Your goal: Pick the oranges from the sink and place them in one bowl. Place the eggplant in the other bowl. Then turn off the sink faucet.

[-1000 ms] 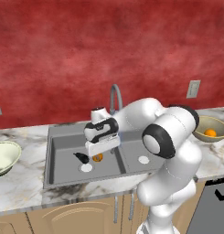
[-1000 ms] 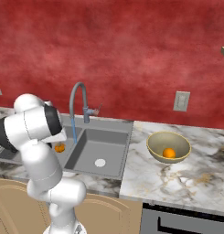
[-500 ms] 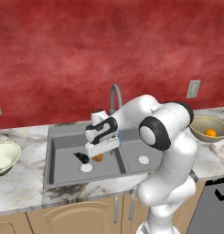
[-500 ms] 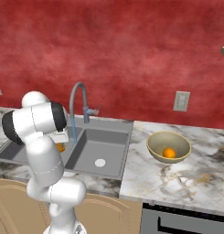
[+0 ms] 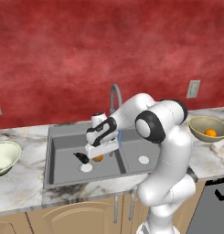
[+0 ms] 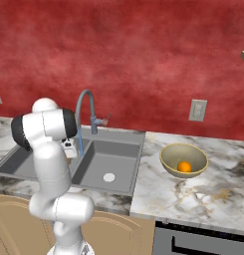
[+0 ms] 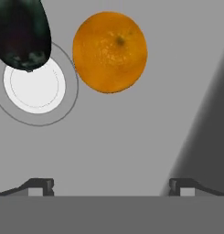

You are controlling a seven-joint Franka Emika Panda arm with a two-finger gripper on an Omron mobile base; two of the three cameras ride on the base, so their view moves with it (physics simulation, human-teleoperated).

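Your claw (image 7: 111, 185) hangs released and empty over the sink (image 5: 63, 141), above an orange (image 7: 109, 51) lying beside the eggplant (image 7: 22, 34) near the drain (image 7: 34, 86).

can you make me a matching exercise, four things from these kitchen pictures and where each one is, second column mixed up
Things:
1. eggplant
2. orange in the sink
3. tan bowl
4. cream-white bowl

Places:
A. on the counter right of the sink, an orange inside
B. on the basin floor beside the drain
C. on the counter left of the sink
D. overlapping the white drain disc

Pairs: 1-D, 2-B, 3-A, 4-C
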